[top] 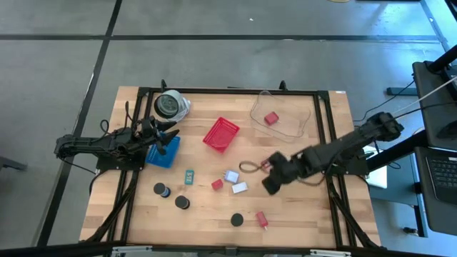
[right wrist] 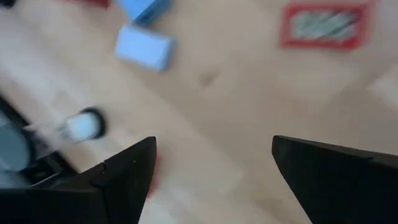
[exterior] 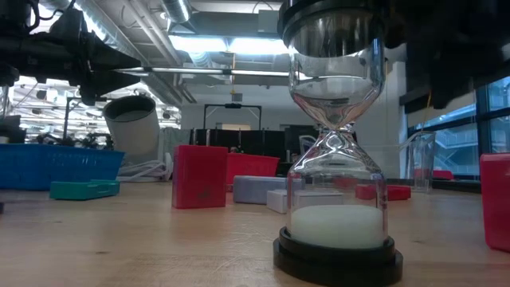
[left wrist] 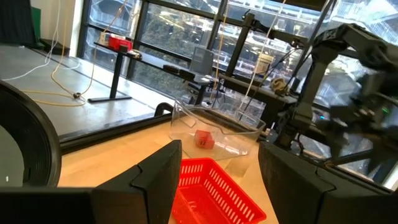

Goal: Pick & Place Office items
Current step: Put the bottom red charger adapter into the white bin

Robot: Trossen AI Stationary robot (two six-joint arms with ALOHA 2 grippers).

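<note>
My right gripper (top: 270,184) hangs spread wide and empty over bare wood, near the pale-blue rectangles (top: 235,181) and red block (top: 217,184) (hourglasses (top: 182,202) stand farther off). My left gripper (top: 166,137), also parted, waits above the blue tray (top: 168,155).

Red mesh basket (top: 221,133), blue tray (top: 165,153)

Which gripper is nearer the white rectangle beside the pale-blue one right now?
Right. The right gripper hovers just beside the white rectangle; the left gripper sits far off, over the blue tray.
</note>
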